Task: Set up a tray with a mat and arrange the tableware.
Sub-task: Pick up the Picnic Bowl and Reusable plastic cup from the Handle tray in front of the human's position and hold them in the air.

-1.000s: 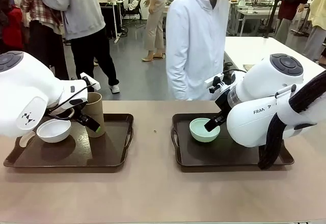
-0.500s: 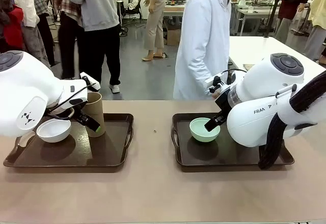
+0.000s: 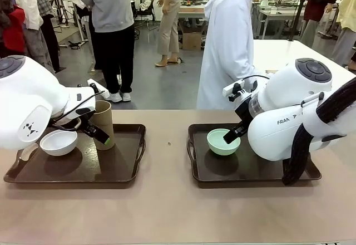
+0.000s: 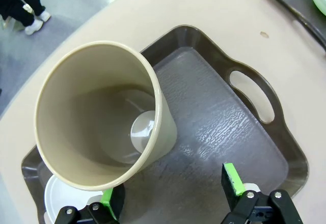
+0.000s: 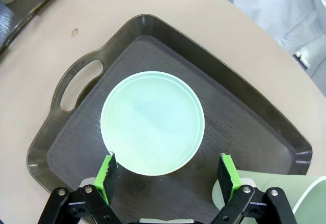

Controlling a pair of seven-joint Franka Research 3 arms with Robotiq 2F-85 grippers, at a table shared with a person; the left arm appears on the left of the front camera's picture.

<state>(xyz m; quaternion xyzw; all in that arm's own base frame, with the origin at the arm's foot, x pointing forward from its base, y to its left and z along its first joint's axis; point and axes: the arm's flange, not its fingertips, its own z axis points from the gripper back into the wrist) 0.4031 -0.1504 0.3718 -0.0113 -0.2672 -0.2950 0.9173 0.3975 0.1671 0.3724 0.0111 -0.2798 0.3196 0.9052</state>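
The mint green bowl (image 3: 222, 142) stands upright in the right tray (image 3: 196, 167), at the end nearer the middle of the surface (image 3: 167, 211). It rests on a dark textured liner that I take to be the mat (image 5: 244, 127). The pale green cup (image 5: 277, 188) shows close to one of my right pads (image 5: 226, 170). It is cut off by the edge of the view, so I cannot tell whether it is upright or fully inside the tray. The white bowl (image 3: 58, 142) and the brown cup (image 3: 103, 123) stand upright and close together in the left tray (image 3: 136, 164), which carries a similar liner. I judge the task well advanced: both trays are lined and each has a bowl and a cup at hand. What remains, if anything, is final placement. My right jaws are released and spread wide, holding nothing. They point down at the mint green bowl, with the pads flanking its near rim; contact cannot be confirmed. My left jaws are likewise released and empty. One pad (image 4: 107, 198) sits under the overhang of the brown cup's rim, and the other is clear over the liner. The right arm (image 3: 289, 117) is folded low over the outer half of its tray. The left arm (image 3: 28, 111) is bent down over its own tray. A person (image 3: 228, 44) in a white coat stands at the far side.
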